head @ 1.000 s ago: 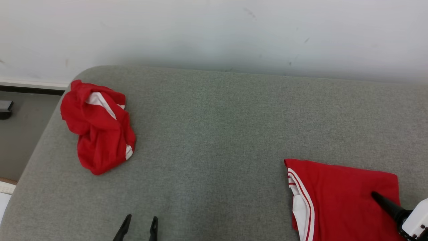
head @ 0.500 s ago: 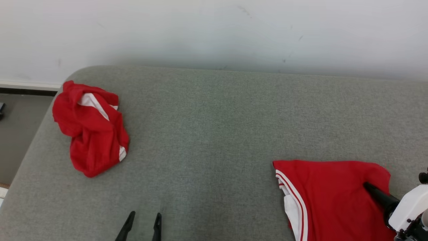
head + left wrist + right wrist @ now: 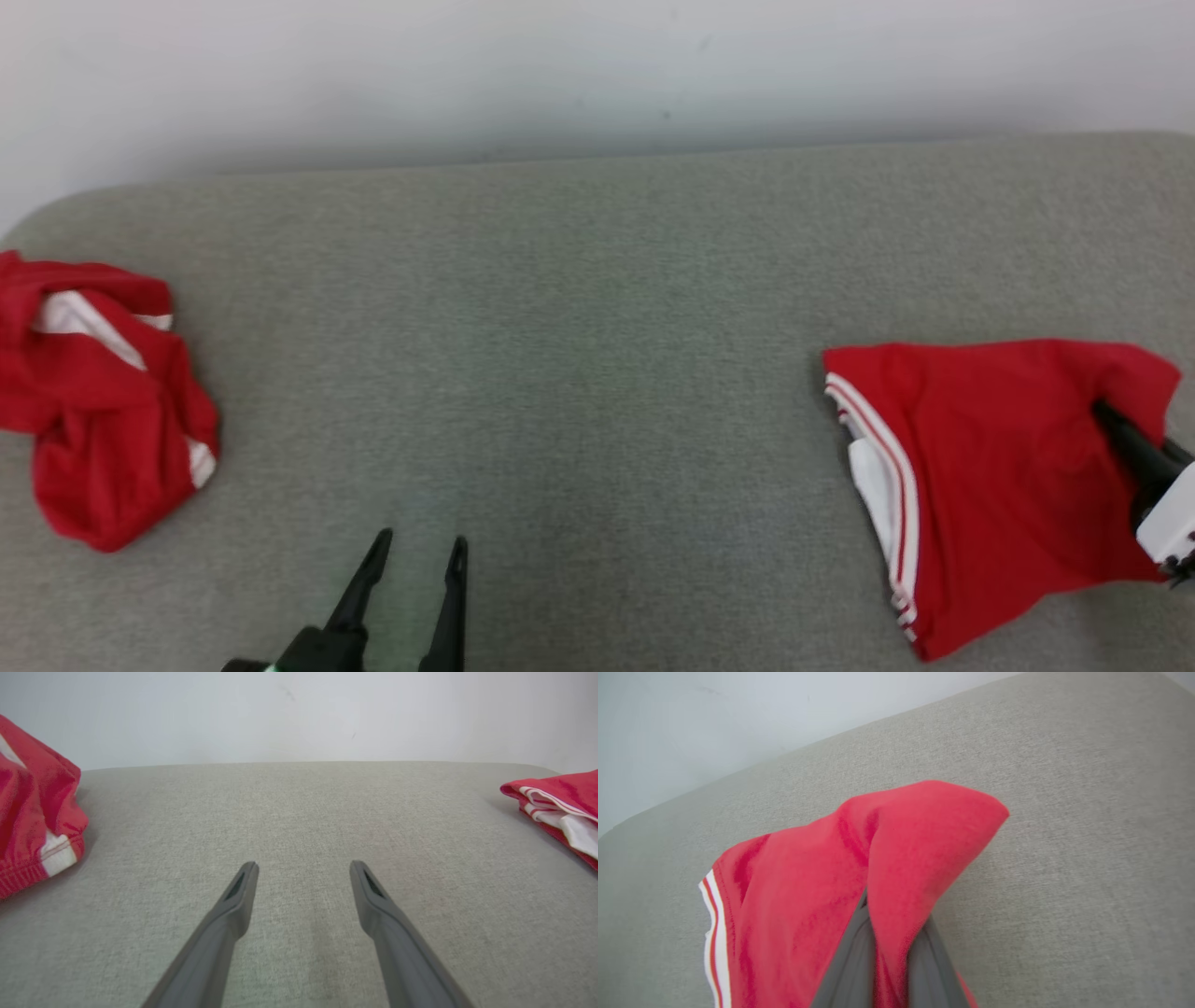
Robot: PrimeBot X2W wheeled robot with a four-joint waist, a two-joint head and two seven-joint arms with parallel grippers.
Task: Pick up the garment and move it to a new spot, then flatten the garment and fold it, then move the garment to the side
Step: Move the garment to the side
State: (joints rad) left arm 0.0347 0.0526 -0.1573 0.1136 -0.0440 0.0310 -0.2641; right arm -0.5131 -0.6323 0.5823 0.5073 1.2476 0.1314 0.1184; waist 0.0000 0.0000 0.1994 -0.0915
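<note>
On the grey cushion (image 3: pixel 579 355), at its right end, the folded red garment (image 3: pixel 990 467) lies with its corner pinched by the right gripper (image 3: pixel 1111 417). The left gripper (image 3: pixel 421 539) hovers, fingers spread wide; a crumpled red garment (image 3: pixel 103 439) sits far left.

So the folded red garment (image 3: pixel 990 467) sits on the right side of the grey cushion (image 3: pixel 597 373). It's a rough rectangle with white-and-red striped trim and a bit of white showing along its left edge. Its far right corner is pulled up into a peak, pinched in the right gripper (image 3: pixel 1106 413). Way over at the left edge there's a second red garment (image 3: pixel 103 439), just a crumpled lump with white bits poking out, well apart from the first.
</note>
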